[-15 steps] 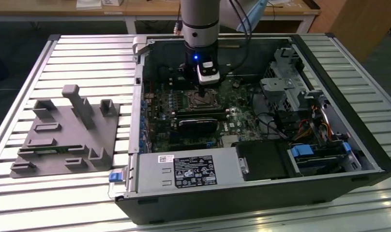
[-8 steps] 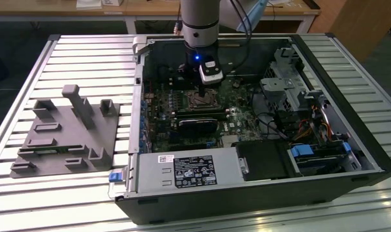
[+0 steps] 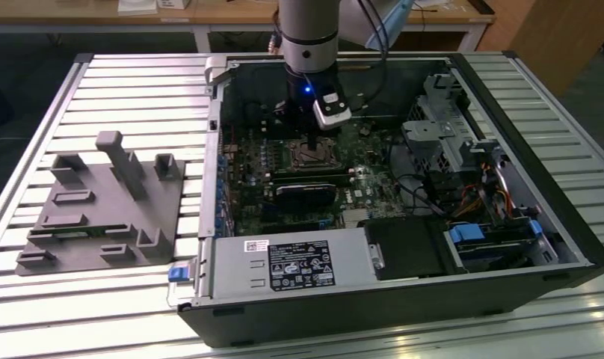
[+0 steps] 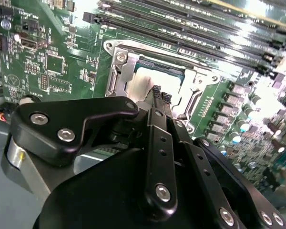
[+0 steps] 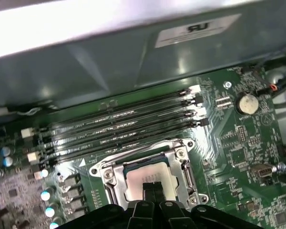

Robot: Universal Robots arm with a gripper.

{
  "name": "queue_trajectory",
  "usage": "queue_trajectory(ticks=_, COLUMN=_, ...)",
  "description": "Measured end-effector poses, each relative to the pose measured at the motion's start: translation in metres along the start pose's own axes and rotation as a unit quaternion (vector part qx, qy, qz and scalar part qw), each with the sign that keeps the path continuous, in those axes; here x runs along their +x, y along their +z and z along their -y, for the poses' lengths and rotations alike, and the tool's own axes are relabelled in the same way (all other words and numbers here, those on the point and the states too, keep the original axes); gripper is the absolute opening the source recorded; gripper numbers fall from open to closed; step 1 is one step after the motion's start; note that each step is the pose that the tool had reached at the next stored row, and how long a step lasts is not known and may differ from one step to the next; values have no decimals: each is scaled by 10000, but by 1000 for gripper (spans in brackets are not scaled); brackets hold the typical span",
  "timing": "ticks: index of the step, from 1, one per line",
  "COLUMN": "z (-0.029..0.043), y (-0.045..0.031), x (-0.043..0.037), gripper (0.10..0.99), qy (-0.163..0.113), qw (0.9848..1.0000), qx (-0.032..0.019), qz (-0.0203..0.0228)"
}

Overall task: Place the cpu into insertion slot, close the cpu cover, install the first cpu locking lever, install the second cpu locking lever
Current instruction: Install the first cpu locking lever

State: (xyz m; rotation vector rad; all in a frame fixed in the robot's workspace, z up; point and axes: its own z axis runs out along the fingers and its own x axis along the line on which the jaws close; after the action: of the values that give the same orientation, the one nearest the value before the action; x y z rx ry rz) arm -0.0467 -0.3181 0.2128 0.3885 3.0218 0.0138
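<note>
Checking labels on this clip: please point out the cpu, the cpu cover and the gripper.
cpu [image 5: 142,175]: first wrist view, its pale metal top.
cpu cover [image 5: 187,168]: first wrist view, one silvery side bar.
gripper [image 4: 159,95]: second wrist view, between its fingertips over the cpu.

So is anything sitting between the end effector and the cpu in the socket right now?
Nothing visible. In both wrist views the end effector sits directly over the cpu, which lies in the insertion slot, with no object between them.

Slatted table [image 3: 42,314] bearing computer case [image 3: 382,307], grey fixture [image 3: 93,217]
</note>
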Motion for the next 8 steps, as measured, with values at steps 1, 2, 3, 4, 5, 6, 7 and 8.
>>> queue_trajectory(ticks=1, z=0, y=-1, x=0, gripper=106, qy=-54, qw=10000, qx=12, qz=3)
queue_trajectory(ticks=2, z=0, y=-1, x=0, gripper=106, qy=-101, qw=9999, qx=21, qz=5)
queue_trajectory(ticks=3, z=1, y=-2, x=0, gripper=106, qy=-134, qw=9999, qx=31, qz=8)
queue_trajectory(ticks=4, z=1, y=-6, x=0, gripper=106, qy=-156, qw=9999, qx=37, qz=8)
queue_trajectory(ticks=5, z=1, y=-13, x=-1, gripper=106, qy=-167, qw=9999, qx=38, qz=8)
queue_trajectory(ticks=6, z=1, y=-24, x=-2, gripper=106, qy=-171, qw=9998, qx=36, qz=9)
queue_trajectory(ticks=7, z=0, y=-40, x=-4, gripper=106, qy=-173, qw=9998, qx=36, qz=9)
queue_trajectory(ticks=8, z=0, y=-58, x=-5, gripper=106, qy=-175, qw=9998, qx=36, qz=9)
